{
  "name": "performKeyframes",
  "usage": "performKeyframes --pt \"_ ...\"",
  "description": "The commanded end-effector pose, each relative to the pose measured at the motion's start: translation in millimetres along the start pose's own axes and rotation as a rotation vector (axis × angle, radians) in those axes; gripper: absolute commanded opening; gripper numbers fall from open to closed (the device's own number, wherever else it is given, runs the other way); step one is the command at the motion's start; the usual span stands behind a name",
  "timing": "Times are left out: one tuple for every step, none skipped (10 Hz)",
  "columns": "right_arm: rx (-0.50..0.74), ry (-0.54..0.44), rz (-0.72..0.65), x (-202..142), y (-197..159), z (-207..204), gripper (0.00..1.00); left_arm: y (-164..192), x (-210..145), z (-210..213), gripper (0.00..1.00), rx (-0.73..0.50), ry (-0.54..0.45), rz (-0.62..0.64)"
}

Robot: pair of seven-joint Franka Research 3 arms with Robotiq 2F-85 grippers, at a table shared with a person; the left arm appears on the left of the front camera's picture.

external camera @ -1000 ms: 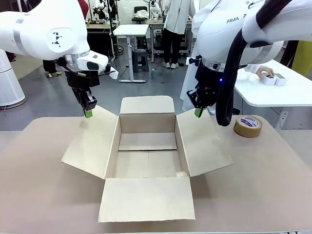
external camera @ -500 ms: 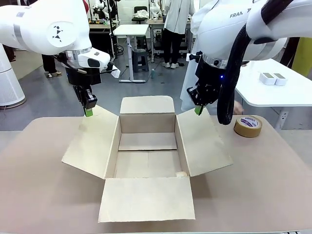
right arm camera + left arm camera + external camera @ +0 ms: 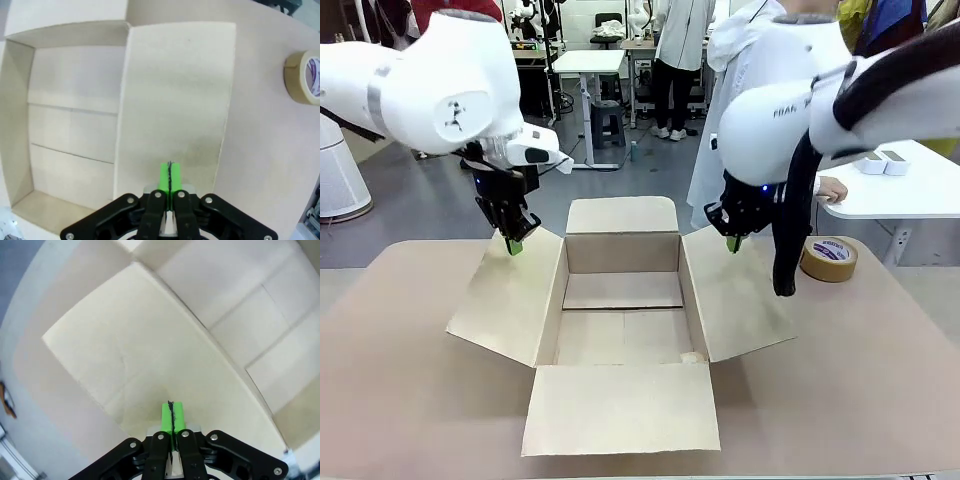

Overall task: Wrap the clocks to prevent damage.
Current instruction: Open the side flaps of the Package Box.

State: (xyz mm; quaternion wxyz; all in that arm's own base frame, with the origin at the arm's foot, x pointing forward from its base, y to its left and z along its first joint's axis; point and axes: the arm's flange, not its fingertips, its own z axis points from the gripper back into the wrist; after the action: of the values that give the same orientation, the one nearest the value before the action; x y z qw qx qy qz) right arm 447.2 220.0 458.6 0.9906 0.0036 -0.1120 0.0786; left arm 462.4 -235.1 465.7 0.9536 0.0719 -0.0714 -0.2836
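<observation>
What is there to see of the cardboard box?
The box is plain brown cardboard, upright on the table, open at the top. Its side and near flaps lie spread outward; the far flap does too. The floor shows seams and looks nearly bare. The shut left end effector and right end effector hang near the side flaps' far corners; contact is unclear.

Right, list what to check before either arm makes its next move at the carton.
1. Brown cardboard carton open, four flaps spread outward: ok.
2. Left fingers shut, holding nothing, over the left flap: ok.
3. Right fingers shut, holding nothing, over the right flap: ok.
4. Contact between fingers and flaps: cannot tell.
5. Brown tape roll flat on the table, apart from the carton: ok.
6. Person's hand away from the carton, at the white side table: ok.
</observation>
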Motion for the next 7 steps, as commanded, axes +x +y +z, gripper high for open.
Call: performKeyframes --pt "-0.068 0.015 -0.035 2 5 -24 0.01 -1 -3 -17 0.0 0.131 0.027 0.133" --pt "-0.074 0.02 -0.052 2 1 -31 0.01 4 -6 -22 0.0 0.169 0.025 0.161" --pt "-0.069 0.044 -0.056 1 -2 -39 0.01 13 -10 -29 0.0 0.174 0.024 0.19" --pt "-0.067 0.065 -0.063 0 -6 -46 0.01 23 -15 -37 0.0 0.121 0.035 0.207" --pt "-0.05 0.086 -0.065 -1 -8 -52 0.01 29 -18 -46 0.0 0.042 0.048 0.204" --pt "-0.036 0.108 -0.067 -3 -10 -59 0.01 34 -22 -57 0.0 -0.039 0.068 0.205" --pt "-0.031 0.132 -0.073 -3 -12 -66 0.01 37 -24 -69 0.0 -0.111 0.09 0.207"
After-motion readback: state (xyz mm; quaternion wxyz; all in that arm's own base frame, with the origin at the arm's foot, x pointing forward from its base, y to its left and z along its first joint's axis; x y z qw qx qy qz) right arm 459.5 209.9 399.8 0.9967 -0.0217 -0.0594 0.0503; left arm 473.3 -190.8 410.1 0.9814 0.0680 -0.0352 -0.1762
